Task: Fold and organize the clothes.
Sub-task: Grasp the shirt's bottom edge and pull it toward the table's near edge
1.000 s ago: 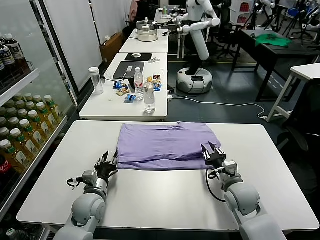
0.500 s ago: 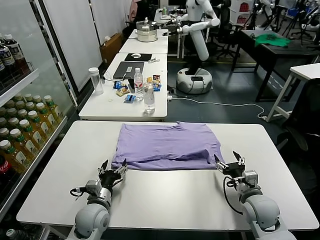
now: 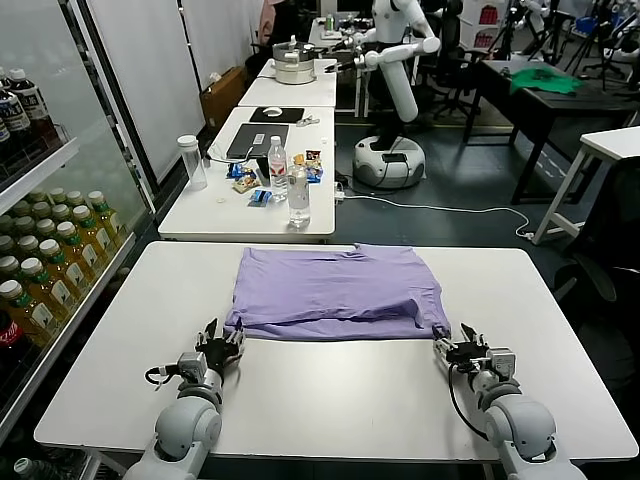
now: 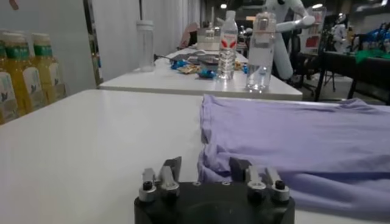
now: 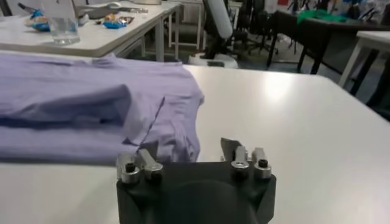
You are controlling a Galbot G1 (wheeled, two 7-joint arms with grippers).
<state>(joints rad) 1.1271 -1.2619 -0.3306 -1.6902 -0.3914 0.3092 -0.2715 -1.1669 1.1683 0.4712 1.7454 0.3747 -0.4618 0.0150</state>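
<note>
The lavender T-shirt [image 3: 335,290] lies folded flat across the far half of the white table [image 3: 340,395]. My left gripper [image 3: 221,347] is open, low over the table just before the shirt's near left corner [image 4: 210,167]. My right gripper [image 3: 460,342] is open, low over the table at the shirt's near right corner [image 5: 183,137]. Neither gripper holds any cloth. The shirt shows at the right of the left wrist view [image 4: 292,140] and the left of the right wrist view [image 5: 91,103]. No dark printed marks show on the shirt.
A second table [image 3: 250,205] behind holds water bottles [image 3: 298,190], a tall cup [image 3: 191,160], snacks and a laptop. A drinks fridge [image 3: 40,240] stands at the left. Another robot [image 3: 395,80] and a green cloth [image 3: 543,79] are far back.
Both grippers have sunk toward the table at the shirt's near corners. The shirt's near corners now lie released on the table.
</note>
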